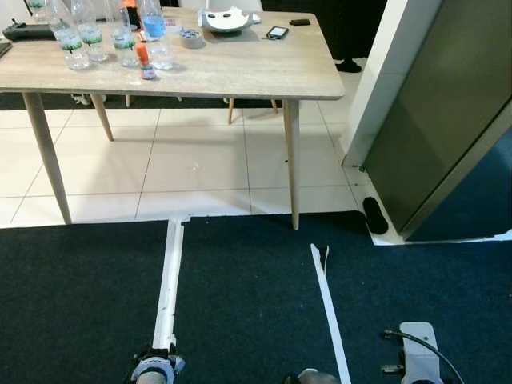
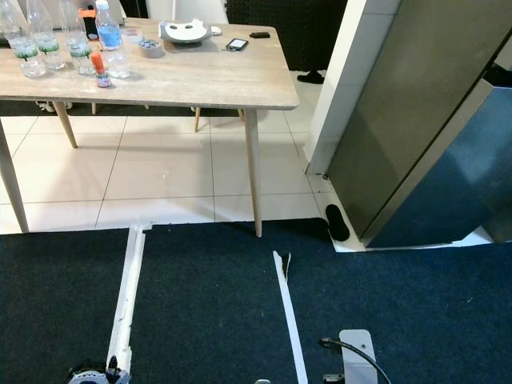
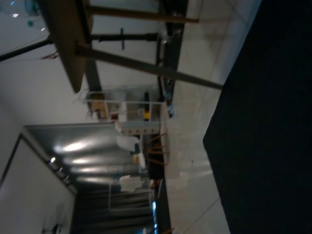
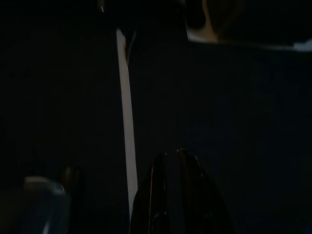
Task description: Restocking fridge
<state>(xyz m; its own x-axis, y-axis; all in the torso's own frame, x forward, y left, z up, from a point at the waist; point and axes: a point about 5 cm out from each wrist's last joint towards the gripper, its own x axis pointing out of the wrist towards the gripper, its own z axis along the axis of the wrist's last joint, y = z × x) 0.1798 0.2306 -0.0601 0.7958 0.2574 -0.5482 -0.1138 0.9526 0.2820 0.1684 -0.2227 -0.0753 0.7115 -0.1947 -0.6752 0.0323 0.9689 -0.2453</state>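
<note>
Water bottles [image 1: 88, 36] upright, clustered upper left of frame on table [image 1: 240, 72] | small orange-capped bottle [image 1: 144, 60] beside them | fridge [image 2: 416, 120] upper right, well apart | right end effector [image 4: 170, 161] low over dark carpet [image 1: 240, 304], fingers together | left end effector: state cannot be told

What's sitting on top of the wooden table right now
On the table: clear water bottles, a small orange-capped bottle, a white bowl-like object and a phone.
</note>
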